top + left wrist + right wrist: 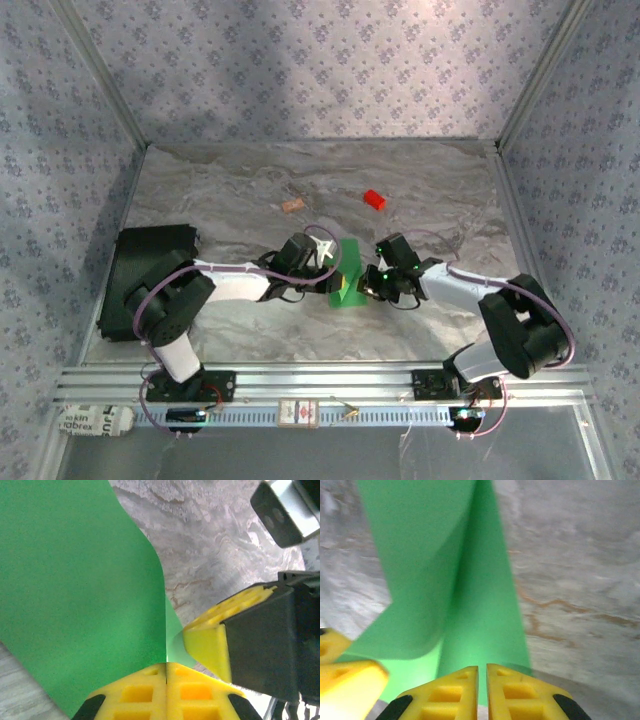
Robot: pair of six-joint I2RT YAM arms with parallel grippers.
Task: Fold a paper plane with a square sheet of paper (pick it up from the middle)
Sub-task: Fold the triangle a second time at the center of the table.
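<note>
Progress early: square sheet of paper (349, 266) stands curled mid-table, left gripper (166, 672) at its 9 o'clock, right gripper (482, 675) at 3 o'clock, left shut on the paper, right opening. Centre crease possibly begun, but blur hides it; nose and wing folds not yet done

Left gripper clamped on paper (350, 262), right gripper opening, tips almost touching; arms angled inward.
</note>
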